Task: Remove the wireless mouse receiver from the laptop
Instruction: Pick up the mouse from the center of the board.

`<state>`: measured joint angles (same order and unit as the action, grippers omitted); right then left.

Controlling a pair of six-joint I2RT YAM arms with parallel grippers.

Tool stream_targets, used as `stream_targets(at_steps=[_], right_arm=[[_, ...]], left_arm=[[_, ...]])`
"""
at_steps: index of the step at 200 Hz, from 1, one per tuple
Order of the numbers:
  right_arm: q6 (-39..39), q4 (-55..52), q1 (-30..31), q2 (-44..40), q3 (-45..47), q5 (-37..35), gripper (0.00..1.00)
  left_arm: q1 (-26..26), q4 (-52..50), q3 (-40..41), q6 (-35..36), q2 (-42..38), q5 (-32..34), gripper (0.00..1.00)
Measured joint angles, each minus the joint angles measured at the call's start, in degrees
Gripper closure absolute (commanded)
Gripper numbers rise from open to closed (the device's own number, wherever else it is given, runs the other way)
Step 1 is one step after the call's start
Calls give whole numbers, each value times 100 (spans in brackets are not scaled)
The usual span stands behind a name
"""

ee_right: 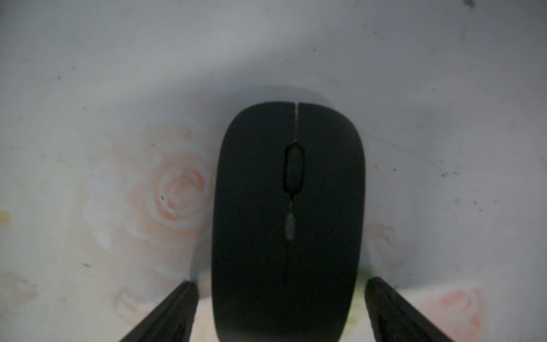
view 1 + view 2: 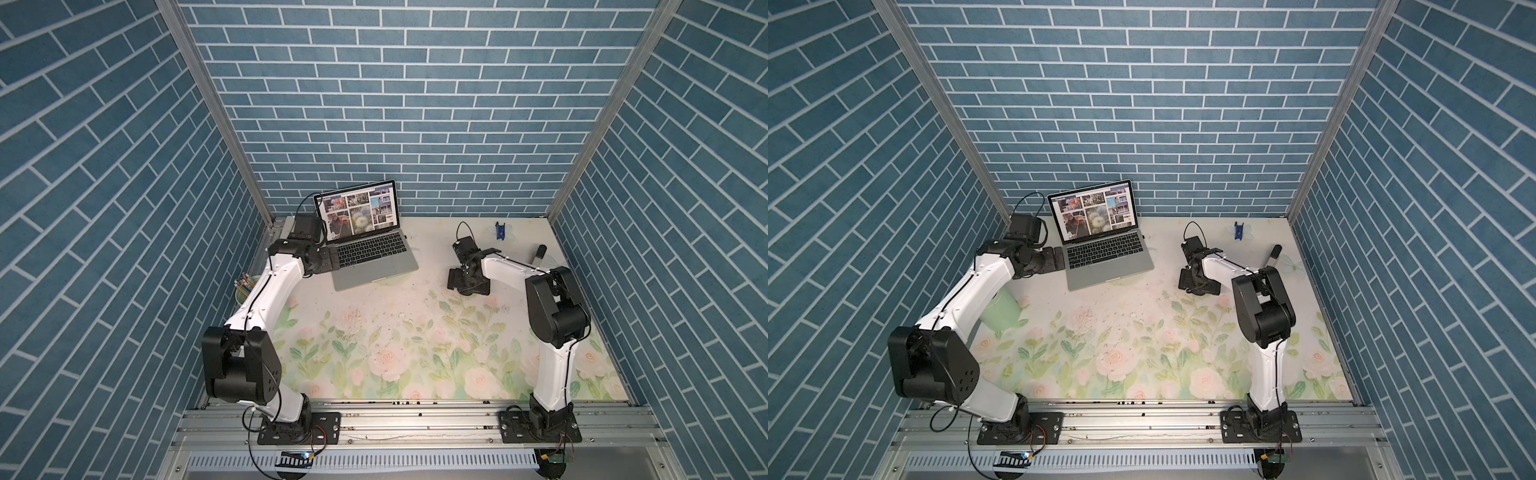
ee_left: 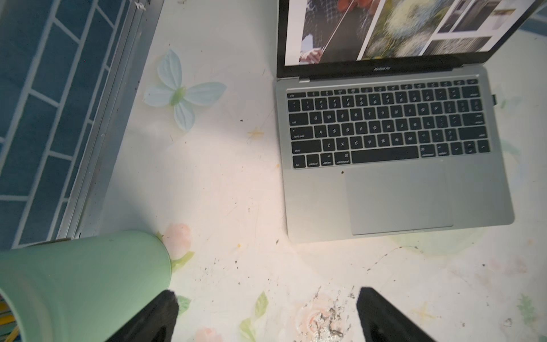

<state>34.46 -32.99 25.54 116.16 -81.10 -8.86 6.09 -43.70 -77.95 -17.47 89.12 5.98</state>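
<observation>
So here's our setup: the laptop sits open a bit left of centre in both top views, screen full of photos. The wireless mouse receiver is plugged into its side. In the left wrist view it's a tiny dark stub poking out level with the upper key rows. In a top view it's barely a speck on the laptop's right edge.

The left gripper is moving just beside the laptop's left edge in the top views, so the whole keyboard lies between it and the receiver. Its jaws are spread wide with nothing between them, just the table, and a green cup sits right by one finger.

The right gripper is right of centre in the top views, well apart from the laptop, with the receiver up and to its left. Its jaws are wide too, straddling the black mouse with a gap on each side, so no grip there.
</observation>
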Motion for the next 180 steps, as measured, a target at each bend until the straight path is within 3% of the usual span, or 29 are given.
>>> stream_targets(at_steps=[85, 121, 180], right_arm=[[177, 39, 52, 149, -138, -120, 16], [284, 210, 83, 42, 61, -146, 35], [323, 260, 83, 20, 109, -170, 50]], left_arm=[[629, -153, 0, -76, 621, 275, 0], [815, -175, -9, -146, 699, 258, 0], [881, -195, -24, -203, 785, 254, 0]])
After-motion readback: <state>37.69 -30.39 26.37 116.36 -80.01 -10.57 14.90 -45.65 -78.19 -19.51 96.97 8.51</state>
